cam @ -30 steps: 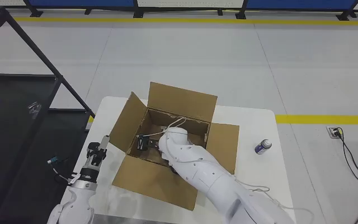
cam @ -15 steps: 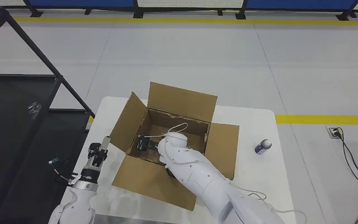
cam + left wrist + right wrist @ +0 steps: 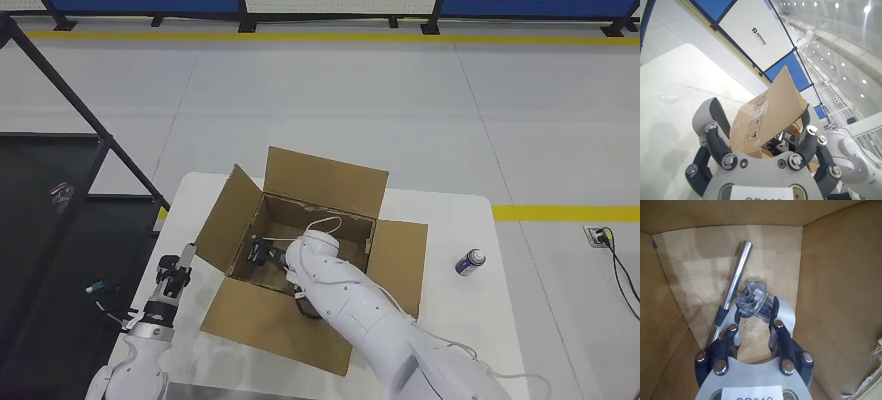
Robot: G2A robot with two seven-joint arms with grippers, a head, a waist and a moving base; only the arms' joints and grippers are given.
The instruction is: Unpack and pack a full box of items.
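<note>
The white table (image 3: 445,215) carries the open cardboard box (image 3: 325,180), flaps folded out. The right gripper (image 3: 755,311) is deep inside it, close to the floor, with walls near on both sides. The left gripper (image 3: 761,111) hangs just beside an outer flap, fingers spread wide, nothing in them.

So nothing is steadying that box. If the right arm catches a wall or flap on the way up, the whole box could drag or tip. Then there's the shiny steel tube (image 3: 737,275), lying on the box floor just beside one finger; a crooked lift could knock it or carry it along.

And the prize: a metal part (image 3: 751,300), pinched between the right gripper's narrowed fingers. It's grey, with a round notched disc in front and a short bright barrel behind, sitting tilted in the grip. Off-centre and probably heavy, it could twist free.
</note>
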